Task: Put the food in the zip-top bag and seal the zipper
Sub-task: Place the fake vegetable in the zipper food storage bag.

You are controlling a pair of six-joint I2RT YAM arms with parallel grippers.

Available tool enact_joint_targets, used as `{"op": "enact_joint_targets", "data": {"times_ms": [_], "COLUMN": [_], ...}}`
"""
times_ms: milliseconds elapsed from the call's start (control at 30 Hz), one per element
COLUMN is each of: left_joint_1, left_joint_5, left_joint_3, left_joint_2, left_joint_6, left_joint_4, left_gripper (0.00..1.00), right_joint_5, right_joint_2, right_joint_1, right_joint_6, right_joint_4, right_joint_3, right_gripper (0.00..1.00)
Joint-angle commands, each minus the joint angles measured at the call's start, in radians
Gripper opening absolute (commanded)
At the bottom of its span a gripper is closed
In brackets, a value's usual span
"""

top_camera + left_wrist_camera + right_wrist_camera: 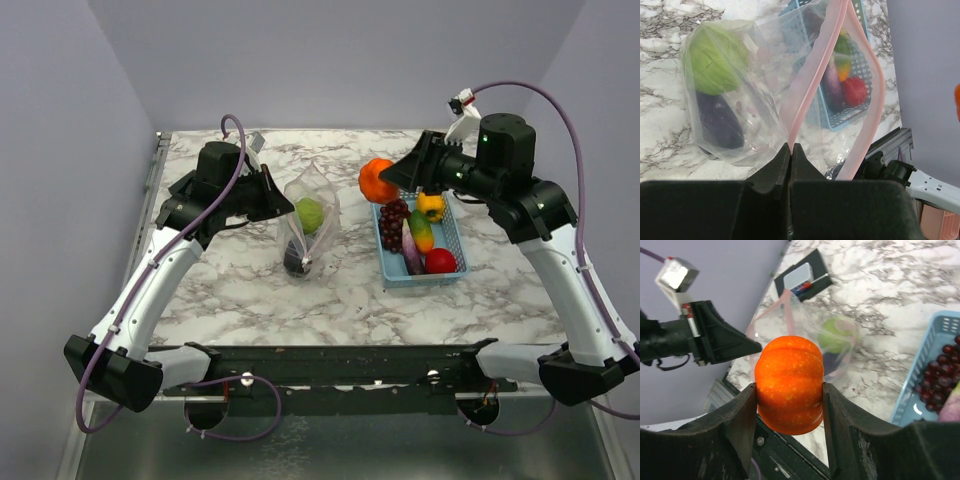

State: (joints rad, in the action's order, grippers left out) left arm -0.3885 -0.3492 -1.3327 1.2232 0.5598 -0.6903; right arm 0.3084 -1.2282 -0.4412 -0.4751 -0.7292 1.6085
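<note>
- Right wrist view: the right tool (789,402) clamps the ridged orange toy pumpkin (789,375) across its middle, up off the white marble desk (900,285), near the light-blue slotted plastic basket (922,367) and short of the clear crinkly zip-top bag (805,322)
- Left wrist view: the left tool (790,150) is pinched tight on the thin pinkish-red zipper strip (812,75), lifting the mouth; a green toy cabbage (715,57) and a purple toy eggplant (720,120) lie inside
- The mouth gapes as a slim wedge, so the pumpkin should enter along its long line, low over the rim
- Release only once past the strip; let go early, it may roll off the lip
- The left tool should hold firm so the bag does not sag
</note>
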Motion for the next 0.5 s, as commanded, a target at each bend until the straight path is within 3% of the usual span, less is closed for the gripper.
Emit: {"op": "enact_joint_targets", "data": {"times_ms": [0,467], "left_joint_1": [-0.006,-0.025], "left_joint_5": [0.013,0.017], "left_joint_3": [-0.026,-0.058], "left_joint_2": [0.004,0.018], "left_joint_6": [-0.006,0.015], "left_joint_4": [-0.011,-0.011], "left_gripper": [0.00,0.00], "right_joint_5": [0.084,-0.193], "right_joint_2": [-0.039,-0.221], "right_joint_1": [-0.048,-0.338], "right_joint_6": [-0.014,0.056], "right_joint_4": [0.027,-0.054], "right_joint_3": [0.080,0.265], "right_gripper": [0.18,0.18]}}
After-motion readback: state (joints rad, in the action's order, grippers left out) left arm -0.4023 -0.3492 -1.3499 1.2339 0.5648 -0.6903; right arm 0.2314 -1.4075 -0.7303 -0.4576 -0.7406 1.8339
